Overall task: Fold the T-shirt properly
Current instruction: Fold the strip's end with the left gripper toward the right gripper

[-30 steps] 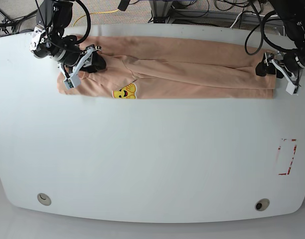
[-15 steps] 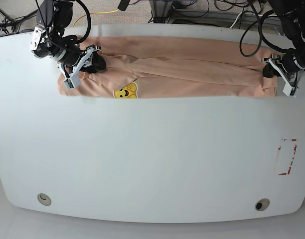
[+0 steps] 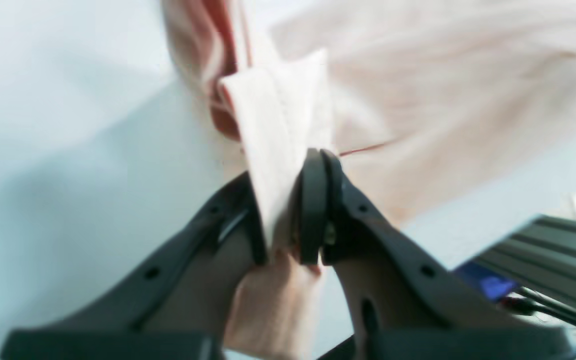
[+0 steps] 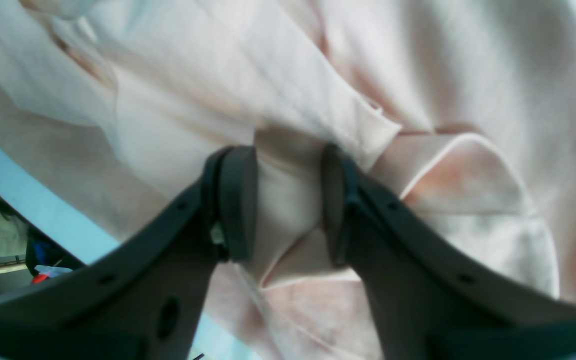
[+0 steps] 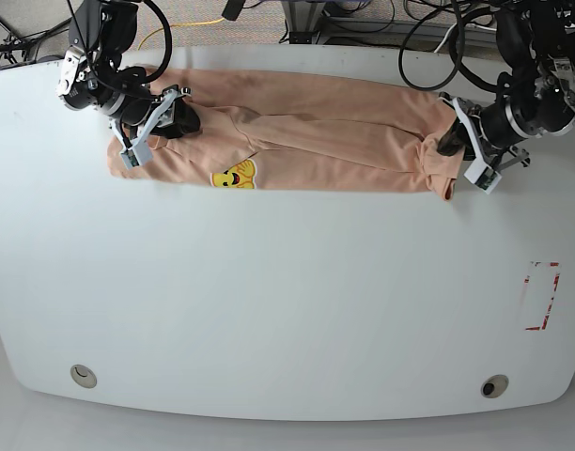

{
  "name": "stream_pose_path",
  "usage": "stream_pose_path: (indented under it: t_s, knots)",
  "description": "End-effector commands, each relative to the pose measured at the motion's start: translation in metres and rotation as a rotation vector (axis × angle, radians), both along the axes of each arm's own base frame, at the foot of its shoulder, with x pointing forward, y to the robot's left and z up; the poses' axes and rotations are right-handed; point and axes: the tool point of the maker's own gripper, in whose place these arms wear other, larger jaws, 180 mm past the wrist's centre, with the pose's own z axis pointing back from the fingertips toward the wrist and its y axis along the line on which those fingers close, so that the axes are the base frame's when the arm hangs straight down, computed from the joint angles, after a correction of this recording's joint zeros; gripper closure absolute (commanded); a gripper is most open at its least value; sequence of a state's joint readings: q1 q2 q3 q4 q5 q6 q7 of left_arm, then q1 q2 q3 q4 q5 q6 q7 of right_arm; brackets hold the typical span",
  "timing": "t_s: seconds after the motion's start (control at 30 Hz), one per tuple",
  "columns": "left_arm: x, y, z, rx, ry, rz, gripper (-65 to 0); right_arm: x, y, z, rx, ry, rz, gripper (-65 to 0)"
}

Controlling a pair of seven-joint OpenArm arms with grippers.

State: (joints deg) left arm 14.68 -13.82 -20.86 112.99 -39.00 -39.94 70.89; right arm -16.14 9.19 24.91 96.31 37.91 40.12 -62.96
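L gripper [image 5: 459, 148] pinching T-shirt [image 5: 306, 132] edge, bunched

A white table [image 5: 287, 301] carries the peach T-shirt [image 5: 306, 141] lying stretched along its far edge.

One T-shirt [image 5: 306, 132] lies on one table [image 5: 287, 301]. Two grippers are present: left gripper [image 5: 461, 150], right gripper [image 5: 156, 117].
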Motion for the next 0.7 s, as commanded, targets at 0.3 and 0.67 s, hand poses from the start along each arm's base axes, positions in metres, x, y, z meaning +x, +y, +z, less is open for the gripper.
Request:
stream_pose_path:
  t_s: [0.3,0.67]
  knots:
    - [0.006,-0.094,0.003,-0.174,-0.021,-0.169,-5.4,0.002,-0.002,0.001,-0.019,-0.001,0.002,-20.8]
    - [0.015,-0.135,0.012,-0.242,-0.045,-0.233,-5.6,0.002,0.004,0.000,-0.002,-0.003,-0.003,-20.8]
